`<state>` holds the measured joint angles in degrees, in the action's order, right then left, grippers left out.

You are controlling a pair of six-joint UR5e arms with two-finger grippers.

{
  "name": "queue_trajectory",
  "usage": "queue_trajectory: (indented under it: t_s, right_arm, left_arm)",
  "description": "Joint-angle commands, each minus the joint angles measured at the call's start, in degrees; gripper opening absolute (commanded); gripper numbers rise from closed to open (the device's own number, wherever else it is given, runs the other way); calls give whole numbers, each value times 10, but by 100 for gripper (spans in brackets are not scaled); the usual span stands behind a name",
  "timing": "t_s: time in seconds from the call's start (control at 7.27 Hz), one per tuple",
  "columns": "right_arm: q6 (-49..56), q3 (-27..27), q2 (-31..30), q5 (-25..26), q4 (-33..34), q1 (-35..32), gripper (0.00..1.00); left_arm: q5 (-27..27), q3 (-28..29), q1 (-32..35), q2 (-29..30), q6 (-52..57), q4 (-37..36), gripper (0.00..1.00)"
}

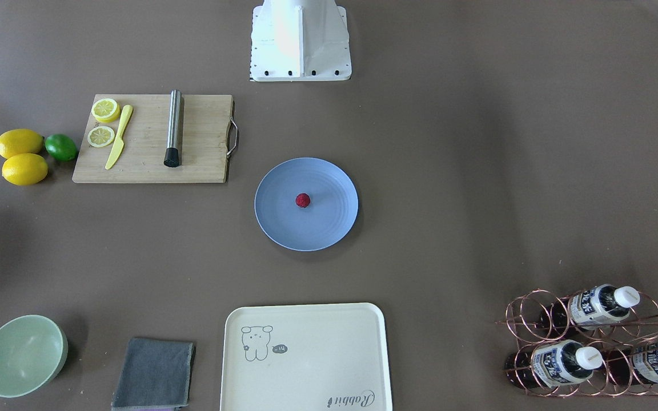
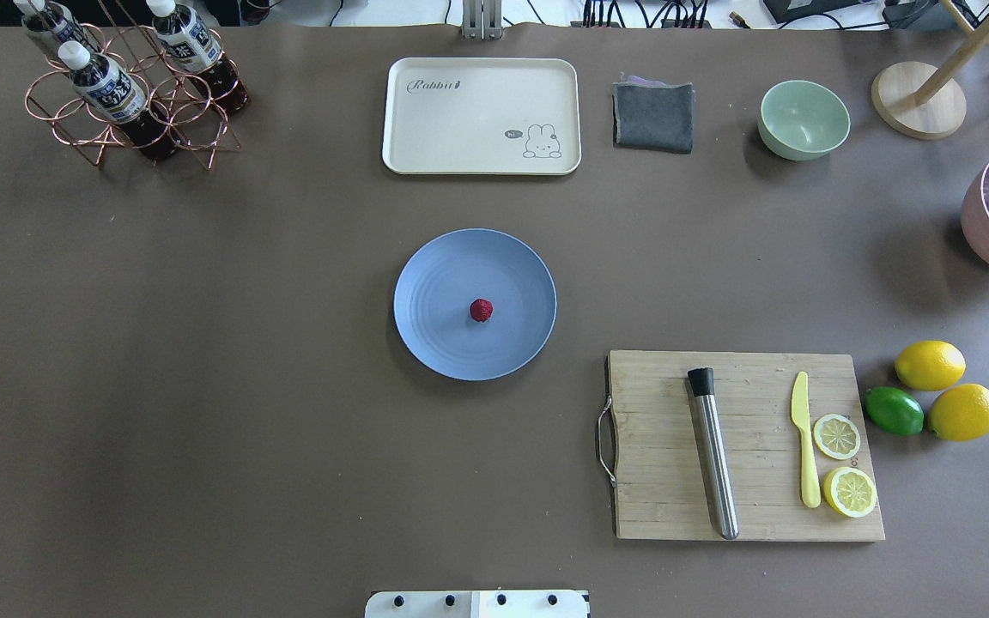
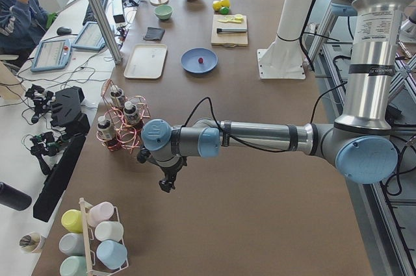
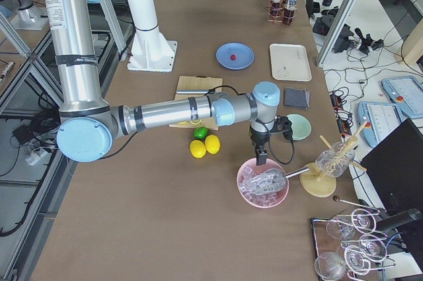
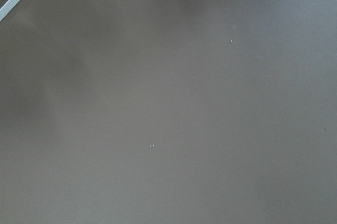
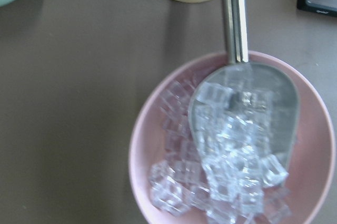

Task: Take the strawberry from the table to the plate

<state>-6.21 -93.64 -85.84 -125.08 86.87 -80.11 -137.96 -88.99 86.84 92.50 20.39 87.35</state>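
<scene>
Brown table holds strawberry on plate; jaws on left arm, right arm unreadable.

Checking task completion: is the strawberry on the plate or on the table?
On the plate. The strawberry rests near the middle of the blue plate, with plate surface showing all around it.

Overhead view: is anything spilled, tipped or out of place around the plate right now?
Nothing stands out. The strawberry sits whole near the middle of the blue plate, which lies flat on the table. The lemon slices and yellow knife rest tidily on the cutting board.
</scene>
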Motion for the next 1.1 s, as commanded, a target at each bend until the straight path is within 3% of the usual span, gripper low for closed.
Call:
queue_trajectory:
  t_s: [0.0,0.41,0.96]
  right_arm:
    - [147,16,-47,-30,3,-87,100]
    - [157,69,-63,-64,-5,-107,100]
    - [157,66,-71,-58,-6,-112,100]
  left_arm:
    - [0,-1,0,-8,0,3,98]
    - [1,-5,3,-9,0,-2,98]
    - [1,-4,26,-5,-7,-10,98]
